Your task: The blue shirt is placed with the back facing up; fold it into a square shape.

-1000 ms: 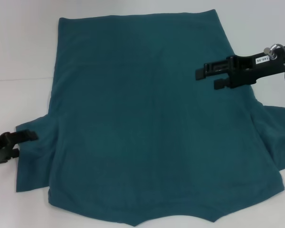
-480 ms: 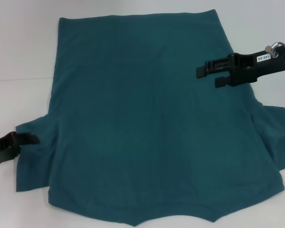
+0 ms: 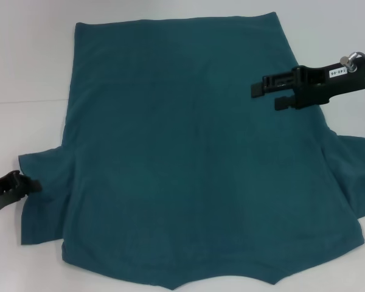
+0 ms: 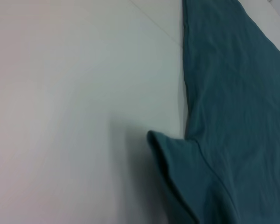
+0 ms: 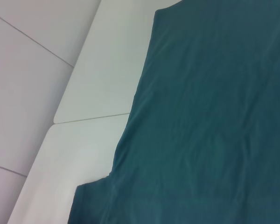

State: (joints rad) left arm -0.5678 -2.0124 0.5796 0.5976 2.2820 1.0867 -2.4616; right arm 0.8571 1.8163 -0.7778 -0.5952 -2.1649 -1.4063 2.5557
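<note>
The blue shirt point(image 3: 188, 158) lies spread flat on the white table, plain side up, with its hem at the far side and its sleeves toward me. My left gripper point(image 3: 25, 191) sits low on the table at the outer edge of the left sleeve point(image 3: 42, 201), fingers nearly closed and their tips just touching the cloth edge. The left wrist view shows that sleeve's corner point(image 4: 177, 163) slightly raised off the table. My right gripper point(image 3: 264, 97) hovers open over the shirt's right side, farther from me than the right sleeve point(image 3: 353, 176), holding nothing. The shirt's side edge and a sleeve corner point(image 5: 200, 116) fill the right wrist view.
The white table point(image 3: 24, 73) reaches past the shirt on the left and far sides, with a seam line point(image 3: 18, 102) running across it. A table edge and seam point(image 5: 84, 119) appear in the right wrist view.
My left gripper has stayed in place and nearly closed its fingers. My right gripper has drifted slightly upward. The shirt has barely moved.
</note>
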